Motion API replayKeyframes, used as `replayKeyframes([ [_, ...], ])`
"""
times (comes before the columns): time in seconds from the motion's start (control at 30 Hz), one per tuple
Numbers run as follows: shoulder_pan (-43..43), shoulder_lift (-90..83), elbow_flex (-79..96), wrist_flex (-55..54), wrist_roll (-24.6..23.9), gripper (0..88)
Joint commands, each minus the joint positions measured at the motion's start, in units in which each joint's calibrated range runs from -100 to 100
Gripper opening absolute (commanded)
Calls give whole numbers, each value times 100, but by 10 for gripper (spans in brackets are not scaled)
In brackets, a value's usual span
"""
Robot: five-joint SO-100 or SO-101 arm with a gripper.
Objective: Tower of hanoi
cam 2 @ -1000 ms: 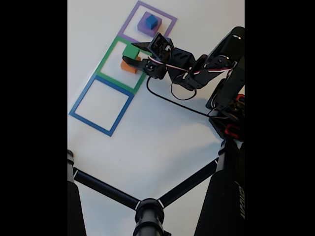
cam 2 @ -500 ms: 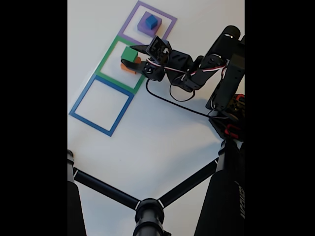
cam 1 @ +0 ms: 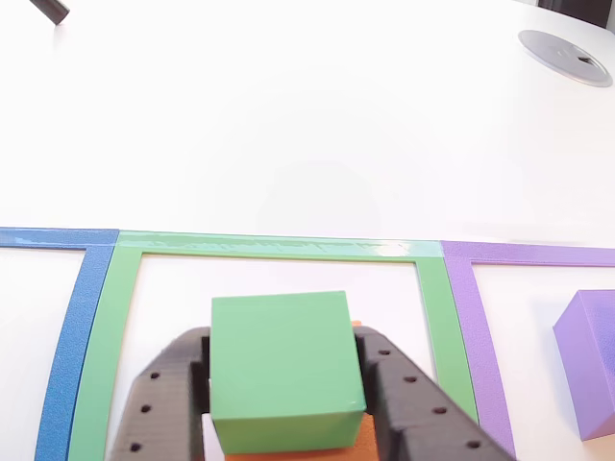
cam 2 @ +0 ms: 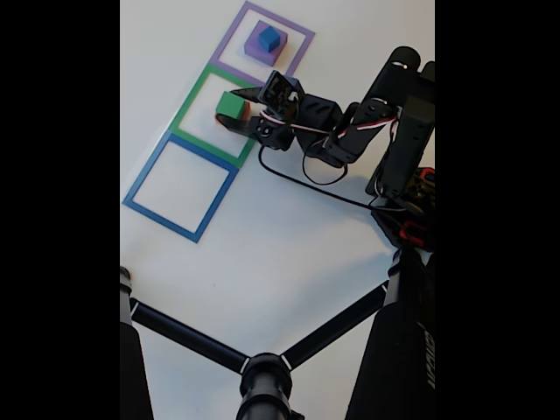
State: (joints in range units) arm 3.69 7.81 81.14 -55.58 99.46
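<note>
Hand: the hand [cam 1: 285, 403] has its two black fingers [cam 1: 159, 408] flanking the green block [cam 1: 281, 365], one on each side in the other view; they look close against its side faces, but whether they are gripping or only bracketing it I cannot tell.
Green block: it sits on the orange block [cam 1: 357, 437], of which just a sliver shows at the lower edge; both lie inside the green tape square [cam 2: 213, 114], centre-left in the fixed view.
Other blocks: the blue cube [cam 2: 269, 38] rests on the purple block [cam 2: 257, 46] within the purple tape square [cam 2: 262, 42], upper middle of the fixed view.
Free spot: the blue tape square [cam 2: 179, 186] holds no block, lower left of the fixed view.
Step in hand: probably setting the green block down on the orange one, to let go of it next.
Doing it well: once the block rests flat, open from the side faces, evenly, above the seam so the orange block stays on the surface [cam 2: 289, 254]; rise straight before swinging, and keep the fingers level so the block does not twist.
Risk: a low or skewed release could drag the orange block along.
</note>
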Motion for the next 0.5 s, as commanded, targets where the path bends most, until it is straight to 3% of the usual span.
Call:
replayKeyframes([
  [0.0, -52, 55, -69, -296, 54, 114],
  [0.3, -4, 119, -214, -385, 54, 245],
  [0.47, 53, -91, -287, -345, 54, 266],
])
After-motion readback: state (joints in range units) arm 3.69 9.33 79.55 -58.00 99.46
